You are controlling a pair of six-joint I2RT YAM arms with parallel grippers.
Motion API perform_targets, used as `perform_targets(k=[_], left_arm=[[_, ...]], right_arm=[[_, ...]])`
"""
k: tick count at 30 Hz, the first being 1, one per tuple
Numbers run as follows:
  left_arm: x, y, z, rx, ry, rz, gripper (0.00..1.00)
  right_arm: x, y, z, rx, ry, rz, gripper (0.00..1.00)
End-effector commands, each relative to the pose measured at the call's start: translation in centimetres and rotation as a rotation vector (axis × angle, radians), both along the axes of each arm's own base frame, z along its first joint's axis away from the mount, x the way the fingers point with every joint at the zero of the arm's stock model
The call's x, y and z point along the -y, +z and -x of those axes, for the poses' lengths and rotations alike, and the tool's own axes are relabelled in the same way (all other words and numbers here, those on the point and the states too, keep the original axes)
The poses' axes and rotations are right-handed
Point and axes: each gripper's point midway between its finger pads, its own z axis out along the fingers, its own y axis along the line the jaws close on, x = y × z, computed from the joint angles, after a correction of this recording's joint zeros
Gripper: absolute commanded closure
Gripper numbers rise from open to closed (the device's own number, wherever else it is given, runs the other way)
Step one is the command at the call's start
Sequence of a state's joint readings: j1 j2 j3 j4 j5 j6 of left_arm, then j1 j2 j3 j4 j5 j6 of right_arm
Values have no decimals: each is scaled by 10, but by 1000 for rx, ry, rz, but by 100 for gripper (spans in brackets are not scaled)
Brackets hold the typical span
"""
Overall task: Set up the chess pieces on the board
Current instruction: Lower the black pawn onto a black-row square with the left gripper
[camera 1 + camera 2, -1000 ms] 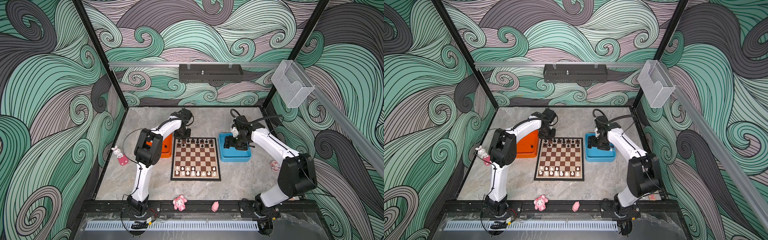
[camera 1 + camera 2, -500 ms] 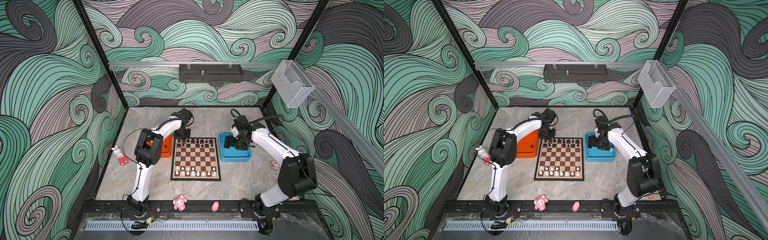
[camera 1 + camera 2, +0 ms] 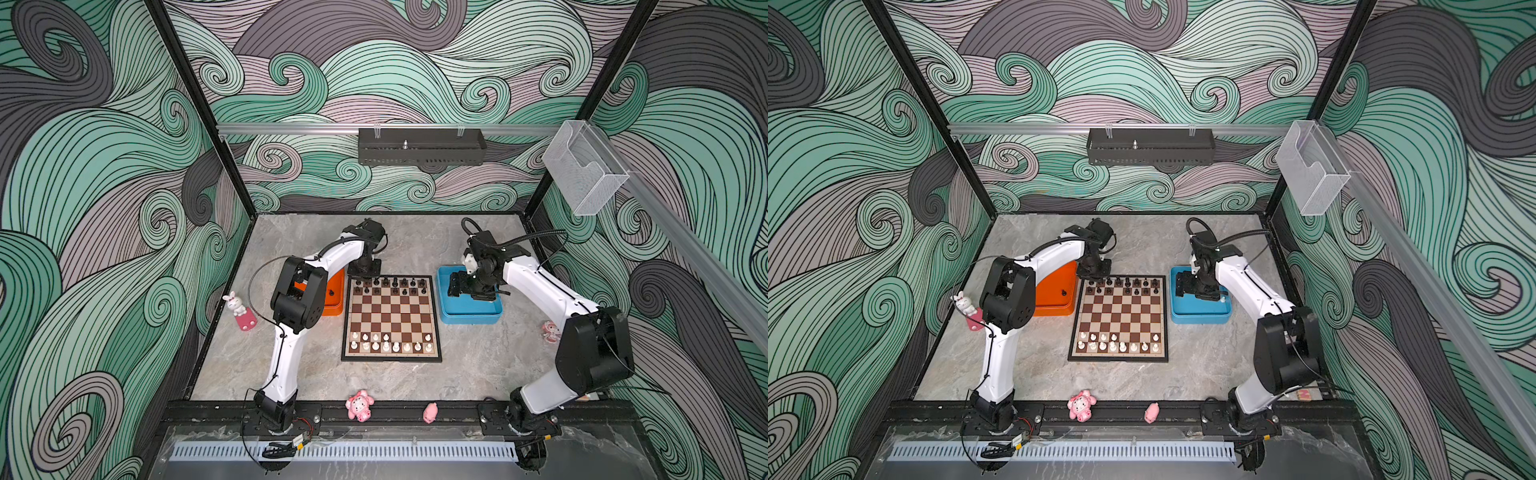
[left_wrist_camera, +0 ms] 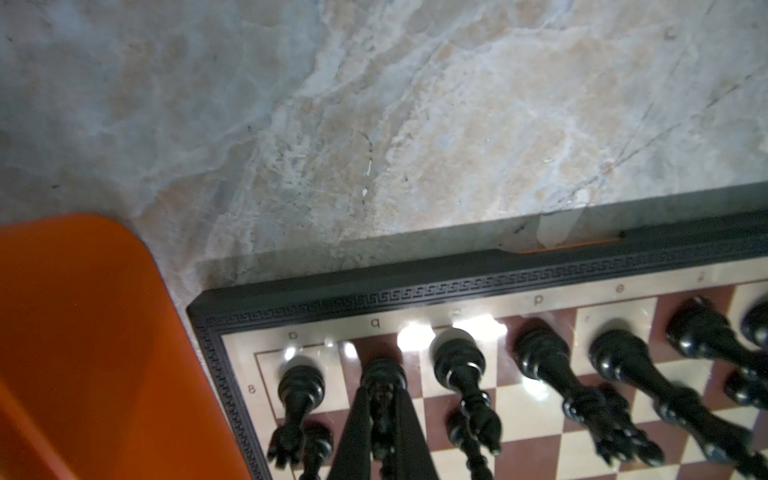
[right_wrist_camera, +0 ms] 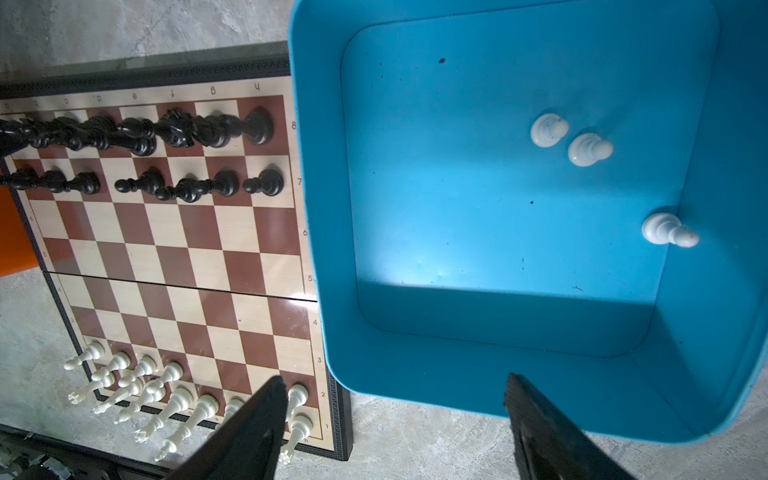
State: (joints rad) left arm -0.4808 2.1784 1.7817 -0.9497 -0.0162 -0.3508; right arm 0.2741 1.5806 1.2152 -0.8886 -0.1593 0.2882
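The board (image 3: 390,320) lies mid-table in both top views. Black chess pieces (image 3: 390,284) stand in its two far rows and white chess pieces (image 3: 390,343) stand along its near rows. My left gripper (image 4: 383,392) is at the board's far left corner, shut on a black piece (image 4: 382,374). That piece stands upright over the second square of the back row; I cannot tell whether its base touches. My right gripper (image 5: 395,415) hangs open and empty over the board-side edge of the blue tray (image 5: 519,340). Three white pawns (image 5: 588,149) stand in that tray.
An orange tray (image 3: 334,295) sits just left of the board, partly under the left arm. Pink figurines stand at the left edge (image 3: 239,309), along the front rail (image 3: 359,405) and at the right edge (image 3: 550,330). A clear box (image 3: 584,170) hangs on the right wall.
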Motion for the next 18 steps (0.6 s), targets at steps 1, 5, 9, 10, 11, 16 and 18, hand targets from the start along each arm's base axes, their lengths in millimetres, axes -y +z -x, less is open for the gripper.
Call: perform_targets(k=[1, 5, 9, 10, 11, 16, 18], left_arm=[[-1, -7, 4, -22, 2, -22, 97], [-2, -8, 5, -24, 3, -24, 95], [-2, -9, 5, -26, 3, -26, 93], [-2, -9, 5, -26, 3, -26, 92], [-2, -9, 5, -26, 3, -25, 91], [-3, -8, 5, -22, 2, -26, 84], [-2, -7, 5, -20, 1, -25, 82]], right_arm=[[2, -5, 3, -20, 4, -2, 17], [2, -6, 3, -20, 3, -2, 17], [2, -7, 4, -22, 2, -1, 17], [2, -6, 4, -21, 2, -2, 17], [2, -6, 4, -22, 3, -2, 17], [3, -7, 5, -22, 1, -2, 17], [3, -7, 5, -22, 1, -2, 17]])
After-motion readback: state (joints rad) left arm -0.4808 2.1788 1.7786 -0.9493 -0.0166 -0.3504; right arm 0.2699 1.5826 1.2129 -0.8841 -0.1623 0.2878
